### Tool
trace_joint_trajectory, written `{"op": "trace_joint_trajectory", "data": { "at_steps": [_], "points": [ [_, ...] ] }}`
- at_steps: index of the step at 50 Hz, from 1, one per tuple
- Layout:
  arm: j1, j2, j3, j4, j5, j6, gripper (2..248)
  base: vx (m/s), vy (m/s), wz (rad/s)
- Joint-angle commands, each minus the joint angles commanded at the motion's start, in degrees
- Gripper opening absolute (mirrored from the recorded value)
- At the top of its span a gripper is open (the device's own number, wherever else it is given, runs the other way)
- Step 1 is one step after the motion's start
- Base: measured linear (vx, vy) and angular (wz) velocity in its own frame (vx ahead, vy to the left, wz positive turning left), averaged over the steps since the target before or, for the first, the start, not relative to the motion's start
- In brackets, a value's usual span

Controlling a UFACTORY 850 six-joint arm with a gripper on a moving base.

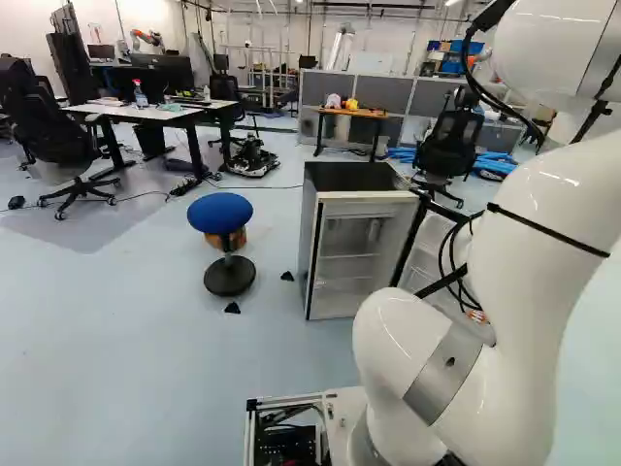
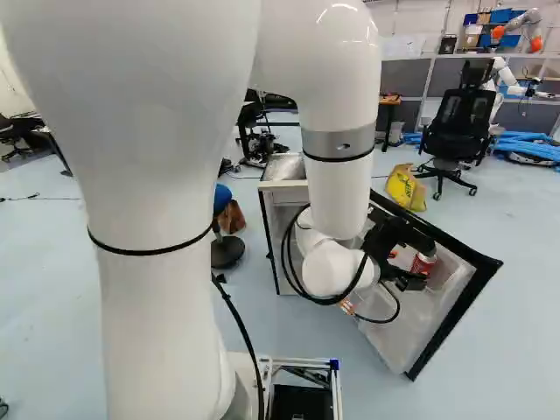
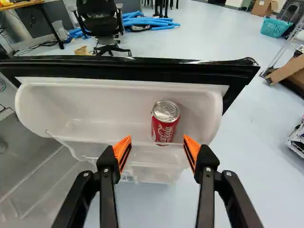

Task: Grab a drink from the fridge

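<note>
A red and silver soda can (image 3: 165,122) stands upright in the white rack (image 3: 80,107) on the inside of the fridge door (image 3: 142,65), nearer 1 end of the rack than the other. The tool (image 2: 413,261) is released: in the wrist view its 2 black fingers are spread wide, their orange pads (image 3: 122,152) facing each other with nothing gripped. The can sits ahead of the gap between them, behind the rack's clear front lip. The wrist (image 2: 335,264) is angled so that the tool points forward and down into the rack. In the right base view, the white arm (image 2: 162,289) climbs as a thick column at the left and passes out of the top; its forearm (image 2: 339,188) drops steeply near the middle to the bent wrist, which turns toward the open door. In the left base view the arm's curved links fill the right side. The door is swung out beside the fridge (image 1: 314,243), a low cabinet on the floor. Near the cabinet is 1 stool with a blue seat (image 1: 220,213); farther back stands a black office chair (image 1: 452,146).
</note>
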Motion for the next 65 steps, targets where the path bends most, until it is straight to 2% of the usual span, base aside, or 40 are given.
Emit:
{"op": "trace_joint_trajectory", "data": {
  "at_steps": [3,4,28,51,65],
  "points": [
    [0.0,0.0,0.0,0.0,0.0,0.0,166,0.0,0.0,0.0],
    [0.0,0.0,0.0,0.0,0.0,0.0,157,0.0,0.0,0.0],
    [-0.1,-0.1,-0.1,0.0,0.0,0.0,159,0.0,0.0,0.0],
    [-2.4,-2.7,-3.5,0.0,0.0,0.0,159,0.0,0.0,0.0],
    [-2.6,-3.0,-3.9,0.0,0.0,0.0,159,0.0,0.0,0.0]
  ]
}}
